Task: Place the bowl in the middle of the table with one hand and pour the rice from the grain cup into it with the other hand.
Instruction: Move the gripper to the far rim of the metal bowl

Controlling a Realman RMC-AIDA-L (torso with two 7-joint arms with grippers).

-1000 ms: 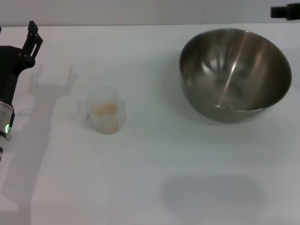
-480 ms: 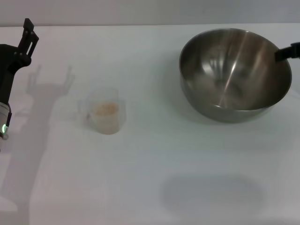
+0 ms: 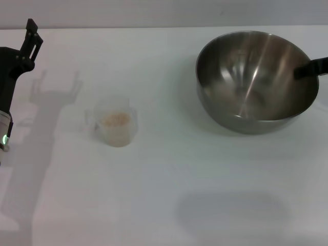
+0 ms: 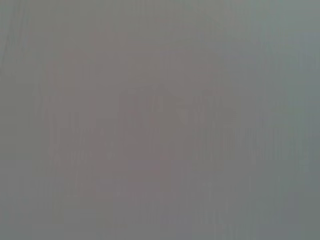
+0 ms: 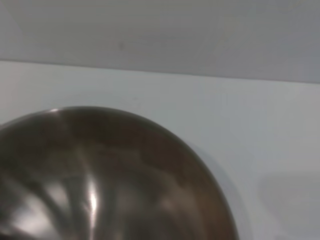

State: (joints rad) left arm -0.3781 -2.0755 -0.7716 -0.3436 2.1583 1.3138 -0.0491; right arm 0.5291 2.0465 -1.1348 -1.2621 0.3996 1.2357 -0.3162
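Here the grain cup stands upright, handle toward the left hand; its grip unclear.

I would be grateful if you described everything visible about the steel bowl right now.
The bowl is large, round, deep, shiny steel, reflective inside and empty. It sits upright on the white table, on the robot's right and toward the far edge, well apart from the grain cup. The right gripper reaches over its right rim; contact is unclear.
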